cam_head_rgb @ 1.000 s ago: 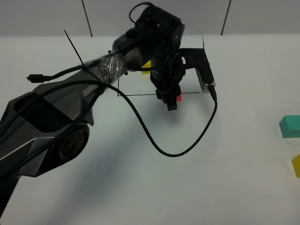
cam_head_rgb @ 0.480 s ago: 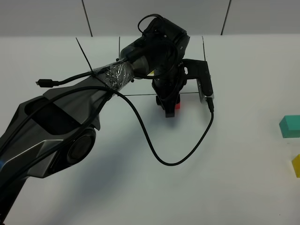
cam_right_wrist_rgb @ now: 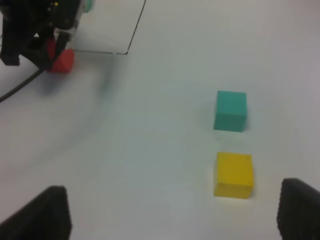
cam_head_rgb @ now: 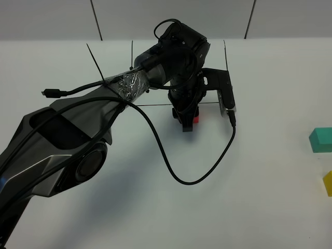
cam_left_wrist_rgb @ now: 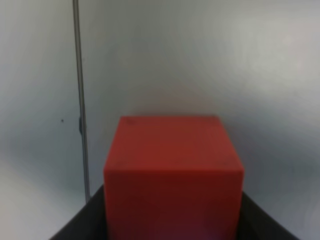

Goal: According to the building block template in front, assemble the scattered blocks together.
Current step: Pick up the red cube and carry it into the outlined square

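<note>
No legible text or markings anywhere.

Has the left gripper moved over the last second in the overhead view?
Yes. The left gripper, shut on the red cube, has shifted downward in the view, farther from the black line.

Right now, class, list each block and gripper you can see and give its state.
red cube: clamped in the left gripper.
left gripper: shut on the red cube.
right gripper: open, empty.
teal cube: loose on the table.
yellow cube: loose, apart from the teal cube.
</note>
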